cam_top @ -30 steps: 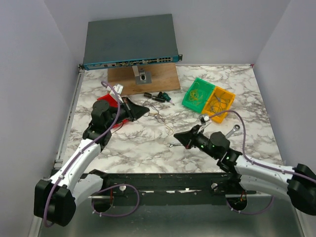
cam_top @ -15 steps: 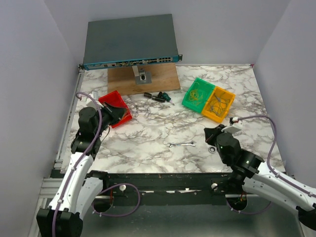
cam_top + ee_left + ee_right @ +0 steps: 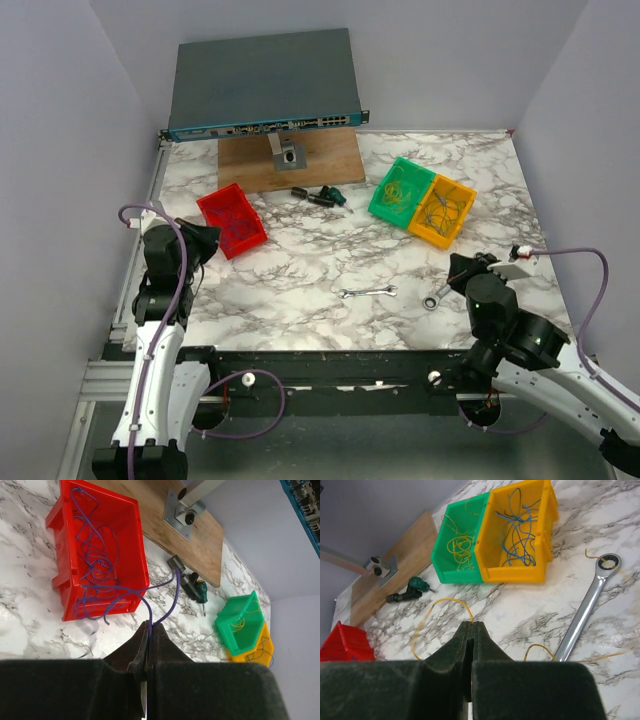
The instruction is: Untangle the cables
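Most cables [image 3: 517, 522] are lying sorted: purple in the red bin [image 3: 141, 540] near the table's [image 3: 300, 270] left edge, yellow in the green bin [image 3: 455, 572], blue in the yellow bin [image 3: 512, 572] toward the right edge. Seemingly remaining: the purple strand [image 3: 175, 590] your left gripper [image 3: 148, 627] is pinching over the red rim, and the loose yellow strand [image 3: 445, 599] your right gripper [image 3: 472, 626] is pinching. Only the wrist views are showing these; the overhead view is losing them.

Arms [image 3: 152, 360] folded low, wide apart; left tool [image 3: 149, 628] and right tool [image 3: 472, 626] each clamped on a thin cable [image 3: 171, 599]
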`<act>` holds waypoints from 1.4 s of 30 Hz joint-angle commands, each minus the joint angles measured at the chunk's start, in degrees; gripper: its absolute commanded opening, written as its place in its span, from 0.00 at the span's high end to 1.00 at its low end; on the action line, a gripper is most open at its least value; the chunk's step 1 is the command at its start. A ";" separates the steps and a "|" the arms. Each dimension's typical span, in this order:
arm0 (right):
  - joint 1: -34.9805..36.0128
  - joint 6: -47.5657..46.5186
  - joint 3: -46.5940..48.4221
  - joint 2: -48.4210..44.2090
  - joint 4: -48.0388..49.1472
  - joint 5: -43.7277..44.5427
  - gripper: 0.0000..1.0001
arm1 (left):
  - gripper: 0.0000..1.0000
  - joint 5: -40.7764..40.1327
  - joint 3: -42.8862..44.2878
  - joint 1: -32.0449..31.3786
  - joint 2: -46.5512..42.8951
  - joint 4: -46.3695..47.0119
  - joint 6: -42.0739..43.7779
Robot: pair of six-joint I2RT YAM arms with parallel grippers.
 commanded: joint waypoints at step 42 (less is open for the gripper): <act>0.21 -14.93 0.77 15.91 20.98 -23.13 0.99 | 1.00 -3.67 18.67 1.09 47.69 9.65 5.80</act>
